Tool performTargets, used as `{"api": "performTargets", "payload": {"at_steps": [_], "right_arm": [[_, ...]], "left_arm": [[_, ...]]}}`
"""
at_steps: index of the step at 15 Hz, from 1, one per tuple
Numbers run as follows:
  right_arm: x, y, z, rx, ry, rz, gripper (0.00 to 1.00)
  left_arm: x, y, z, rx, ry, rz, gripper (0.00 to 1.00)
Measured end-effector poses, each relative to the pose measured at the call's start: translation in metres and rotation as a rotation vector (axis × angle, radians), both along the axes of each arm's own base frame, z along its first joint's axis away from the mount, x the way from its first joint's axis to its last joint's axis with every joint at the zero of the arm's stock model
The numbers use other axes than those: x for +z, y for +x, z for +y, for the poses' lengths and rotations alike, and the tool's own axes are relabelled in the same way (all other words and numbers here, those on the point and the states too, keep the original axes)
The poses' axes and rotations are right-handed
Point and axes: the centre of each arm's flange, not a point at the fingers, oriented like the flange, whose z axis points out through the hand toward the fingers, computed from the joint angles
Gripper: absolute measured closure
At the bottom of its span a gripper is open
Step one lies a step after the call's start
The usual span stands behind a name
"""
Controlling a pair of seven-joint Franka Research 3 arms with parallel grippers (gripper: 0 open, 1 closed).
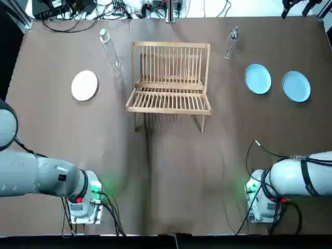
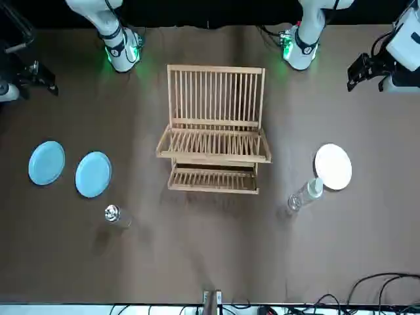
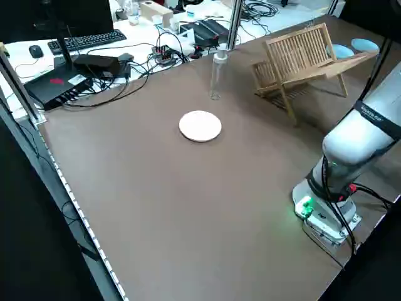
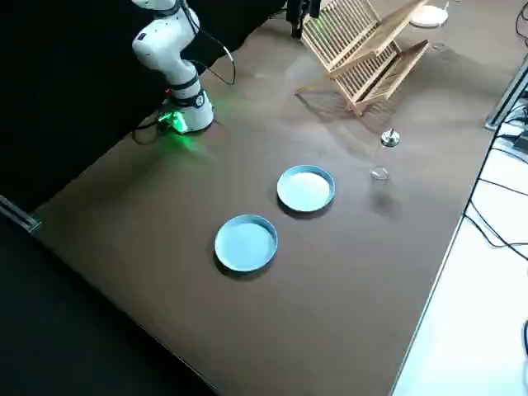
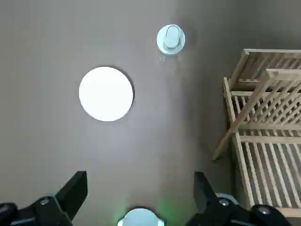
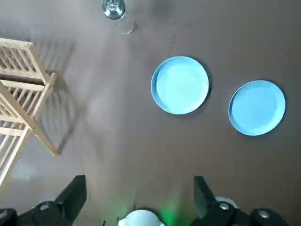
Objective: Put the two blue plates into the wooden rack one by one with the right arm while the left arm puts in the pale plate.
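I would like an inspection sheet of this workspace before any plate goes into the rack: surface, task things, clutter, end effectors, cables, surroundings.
Surface: brown table, no spill seen.
Job's things: wooden rack mid-table, holding no plates; pale plate flat on the robot's left of it; inner blue plate and outer blue plate flat on its right, not touching.
Clutter: clear bottle upright beside the pale plate; small glass bottle near the blue plates.
End effectors: left end effector open, raised, holding nothing; right end effector the same.
Cables: cable bundle at the far edge; leads at the left base.
Surroundings: keyboard on a neighbouring desk; no person seen.
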Motion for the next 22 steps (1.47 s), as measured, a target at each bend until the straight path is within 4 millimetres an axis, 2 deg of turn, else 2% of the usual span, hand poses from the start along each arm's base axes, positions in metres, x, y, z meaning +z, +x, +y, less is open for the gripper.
{"api": "performTargets", "payload": {"at_steps": [7, 9, 11, 13, 16, 18, 19, 22], "right_arm": [[0.002, 0.002, -0.004, -0.007, 0.0, -0.02, 0.0], [0.002, 0.002, -0.004, -0.008, 0.0, -0.02, 0.0], [0.0, 0.002, -0.004, -0.007, 0.0, -0.017, 0.0], [-0.002, 0.002, -0.003, -0.006, 0.0, -0.012, 0.0], [-0.01, 0.003, 0.001, 0.004, 0.001, 0.004, 0.0], [-0.018, 0.006, 0.014, 0.028, 0.001, 0.016, 0.0], [-0.032, 0.014, 0.025, 0.047, -0.003, 0.039, 0.0], [-0.065, 0.033, 0.027, 0.045, -0.01, 0.076, 0.0]], "left_arm": [[-0.001, 0.001, 0.007, 0.013, 0.005, 0.003, 0.0], [-0.009, 0.004, 0.024, 0.043, 0.02, 0.019, 0.0], [-0.032, 0.012, 0.054, 0.088, 0.025, 0.054, 0.0], [-0.076, 0.025, 0.085, 0.129, 0.033, 0.072, 0.0], [-0.165, 0.038, 0.124, 0.137, 0.031, 0.053, 0.0], [-0.22, 0.039, 0.143, 0.134, 0.028, 0.046, 0.0], [-0.263, 0.042, 0.166, 0.139, 0.025, 0.052, 0.0], [-0.322, 0.047, 0.204, 0.121, 0.018, 0.054, 0.01]]}}
